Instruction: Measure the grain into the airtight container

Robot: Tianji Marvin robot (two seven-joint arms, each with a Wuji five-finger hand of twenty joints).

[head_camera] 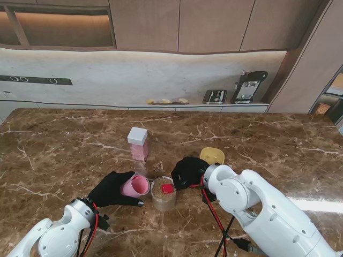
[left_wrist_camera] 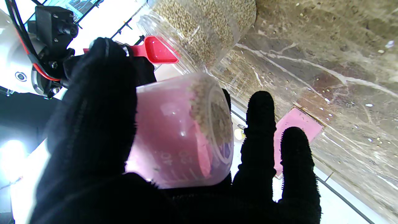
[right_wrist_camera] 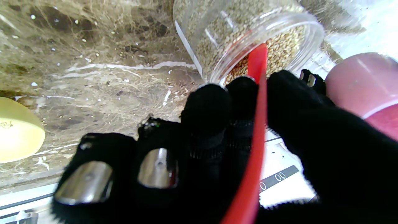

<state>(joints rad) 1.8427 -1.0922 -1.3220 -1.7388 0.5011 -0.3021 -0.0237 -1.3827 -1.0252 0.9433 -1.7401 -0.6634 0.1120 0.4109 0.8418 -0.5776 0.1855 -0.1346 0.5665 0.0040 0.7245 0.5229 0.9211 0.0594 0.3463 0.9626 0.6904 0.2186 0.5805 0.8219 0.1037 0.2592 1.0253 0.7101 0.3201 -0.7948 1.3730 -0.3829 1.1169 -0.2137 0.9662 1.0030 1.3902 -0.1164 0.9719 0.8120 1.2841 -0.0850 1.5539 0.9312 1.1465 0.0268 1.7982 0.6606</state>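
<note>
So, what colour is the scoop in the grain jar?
Red. The scoop shows best in the left wrist view, at the jar mouth.

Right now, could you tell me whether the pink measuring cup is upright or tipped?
Tipped. The left hand holds the pink measuring cup on its side, its mouth toward the grain jar.

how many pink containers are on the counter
2. A pink cup, tilted on its side, is held in the left robot hand next to the grain jar. A tall pink box with a white lid stands upright farther from me. None looks hidden.
</note>
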